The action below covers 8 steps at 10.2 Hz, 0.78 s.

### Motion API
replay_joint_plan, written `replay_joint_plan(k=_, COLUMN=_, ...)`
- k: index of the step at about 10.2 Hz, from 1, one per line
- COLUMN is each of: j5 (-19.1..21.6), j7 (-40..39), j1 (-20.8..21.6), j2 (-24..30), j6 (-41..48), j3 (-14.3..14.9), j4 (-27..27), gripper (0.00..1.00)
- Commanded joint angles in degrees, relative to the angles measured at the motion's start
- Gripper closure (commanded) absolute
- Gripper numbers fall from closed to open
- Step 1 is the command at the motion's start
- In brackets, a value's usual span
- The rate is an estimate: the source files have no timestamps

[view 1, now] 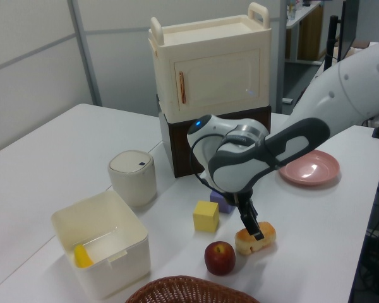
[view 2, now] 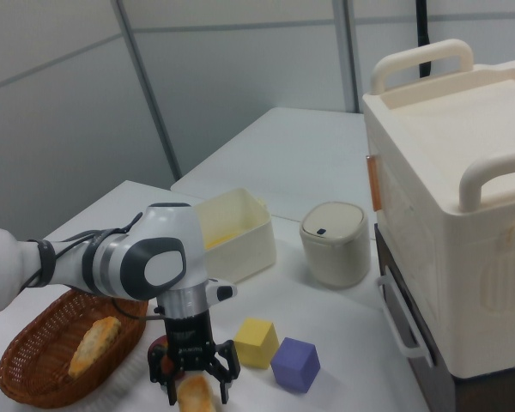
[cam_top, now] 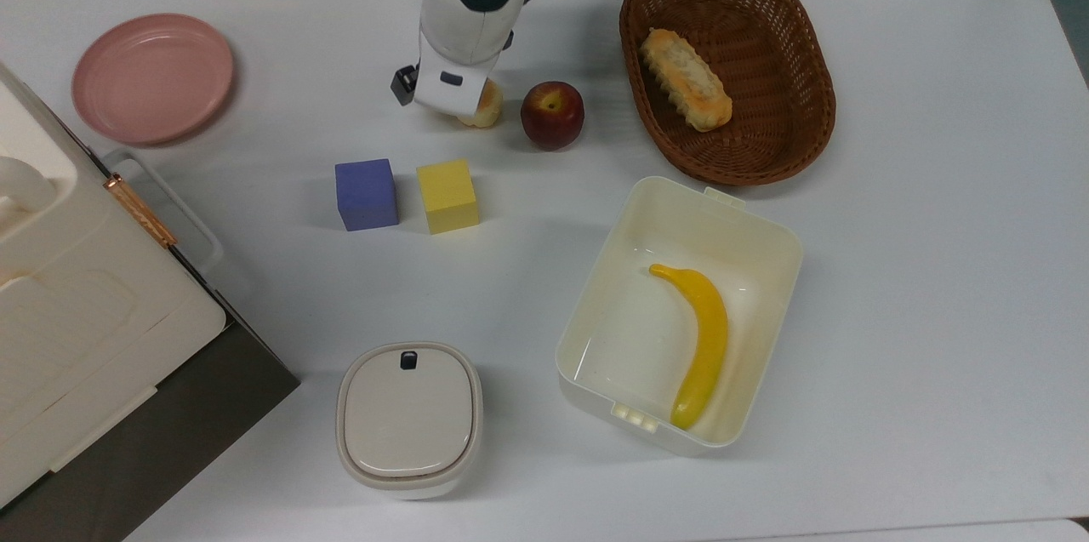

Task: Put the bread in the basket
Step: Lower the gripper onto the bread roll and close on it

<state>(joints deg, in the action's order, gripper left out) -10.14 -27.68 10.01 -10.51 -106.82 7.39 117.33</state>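
Directly beneath the end effector (view 2: 195, 378), spread wide astride the bread (view 2: 196, 396), long axis crosswise between fingers, basket (cam_top: 804, 57) rightward in the top view.

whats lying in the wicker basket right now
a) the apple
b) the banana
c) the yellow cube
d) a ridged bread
d, a ridged bread lies in the wicker basket; the apple and yellow cube sit on the table, and the banana is in the cream tub.
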Motion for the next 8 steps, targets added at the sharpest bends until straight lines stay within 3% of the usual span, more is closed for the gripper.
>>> replay_joint_plan(k=1, j5=-1.54, j7=-0.80, j1=0.72, j2=-1.35, j6=-1.55, j3=0.52, j4=0.45, gripper=0.00)
replay_joint_plan(k=4, j5=-1.46, j7=-0.80, j1=1.59, j2=-1.62, j6=-0.93, j3=0.17, j4=0.45, gripper=0.00)
replay_joint_plan(k=6, j5=-1.46, j7=-0.19, j1=1.60, j2=-1.45, j6=-0.67, j3=0.17, j4=0.19, gripper=0.45)
replay_joint_plan(k=7, j5=-1.37, j7=0.34, j1=2.12, j2=-1.10, j6=-0.32, j3=0.17, j4=-0.17, gripper=0.61)
replay_joint_plan(k=8, j5=-1.37, j7=1.30, j1=2.30, j2=0.30, j6=2.55, j3=0.17, j4=-1.91, gripper=0.61)
